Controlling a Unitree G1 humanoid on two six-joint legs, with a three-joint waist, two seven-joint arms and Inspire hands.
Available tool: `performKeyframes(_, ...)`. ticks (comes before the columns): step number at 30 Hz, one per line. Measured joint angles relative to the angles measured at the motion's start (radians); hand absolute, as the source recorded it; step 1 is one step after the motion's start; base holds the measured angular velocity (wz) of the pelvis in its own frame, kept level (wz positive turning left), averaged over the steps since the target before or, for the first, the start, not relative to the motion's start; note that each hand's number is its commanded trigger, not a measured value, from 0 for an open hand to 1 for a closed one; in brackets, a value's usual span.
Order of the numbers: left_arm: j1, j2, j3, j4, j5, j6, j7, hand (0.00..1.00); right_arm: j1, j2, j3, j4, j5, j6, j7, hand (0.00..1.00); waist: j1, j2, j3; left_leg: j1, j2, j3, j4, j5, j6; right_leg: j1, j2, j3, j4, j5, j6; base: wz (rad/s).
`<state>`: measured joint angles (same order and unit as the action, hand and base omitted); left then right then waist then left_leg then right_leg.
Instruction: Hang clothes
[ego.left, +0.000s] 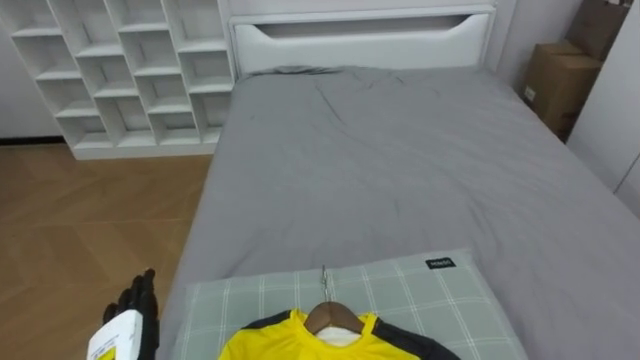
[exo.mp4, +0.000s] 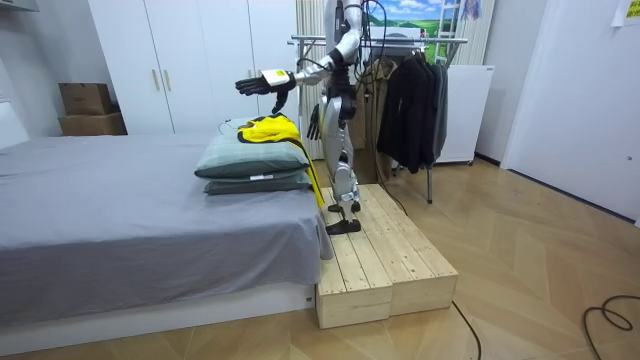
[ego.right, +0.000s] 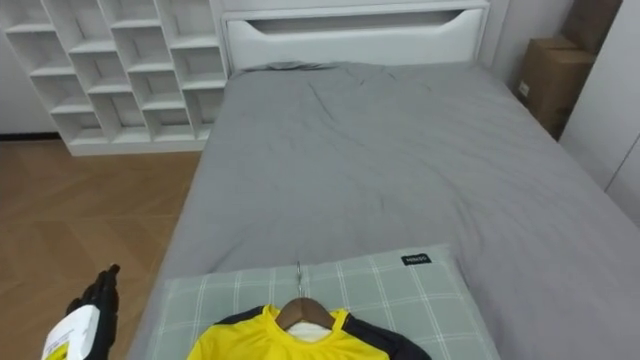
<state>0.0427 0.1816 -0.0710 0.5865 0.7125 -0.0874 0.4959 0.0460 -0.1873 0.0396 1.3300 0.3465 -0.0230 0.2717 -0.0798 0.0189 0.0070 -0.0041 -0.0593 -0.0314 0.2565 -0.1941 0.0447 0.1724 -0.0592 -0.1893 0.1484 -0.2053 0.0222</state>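
The robot is standing on a wooden platform (exo.mp4: 385, 250) at the foot of the bed (ego.left: 400, 170), facing it. Its left hand (ego.left: 140, 308) is hovering off the bed's left edge with the fingers stretched out straight, gripping nothing. Just right of that, the yellow shirt (ego.left: 300, 342) is lying on a checked pillow (ego.left: 430, 300), already on its wooden hanger (ego.left: 333, 314). The right hand (exo.mp4: 314, 122) is hanging by the hip, and it's fully open.
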Motion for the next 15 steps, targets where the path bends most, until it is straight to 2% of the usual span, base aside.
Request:
performKeyframes(5,-0.004,0.0,-0.021,0.0,0.029,0.002,-0.026,0.0,0.0,-0.001,0.0,0.003,0.001,0.0,0.0,0.0,-0.008,0.013,-0.002,-0.001,0.0,0.0,-0.002,0.002,0.0,-0.008,0.0,0.0,-0.001,0.0,0.0,0.0)
performKeyframes(9,-0.005,0.0,-0.024,0.0,0.046,0.003,-0.037,0.0,-0.011,0.0,0.0,0.009,-0.001,0.001,0.001,0.0,-0.026,0.012,-0.0007,-0.004,0.001,0.002,-0.004,0.004,-0.001,-0.013,0.0,0.0,0.002,0.0,0.0,-0.01)
performKeyframes(15,-0.028,0.003,-0.051,0.029,0.048,0.01,-0.055,0.0,-0.018,-0.001,0.006,0.012,-0.003,0.003,0.001,0.0,-0.031,0.007,0.0039,-0.005,0.005,0.014,-0.006,0.004,-0.001,-0.019,0.002,0.016,0.002,0.002,-0.002,-0.06)
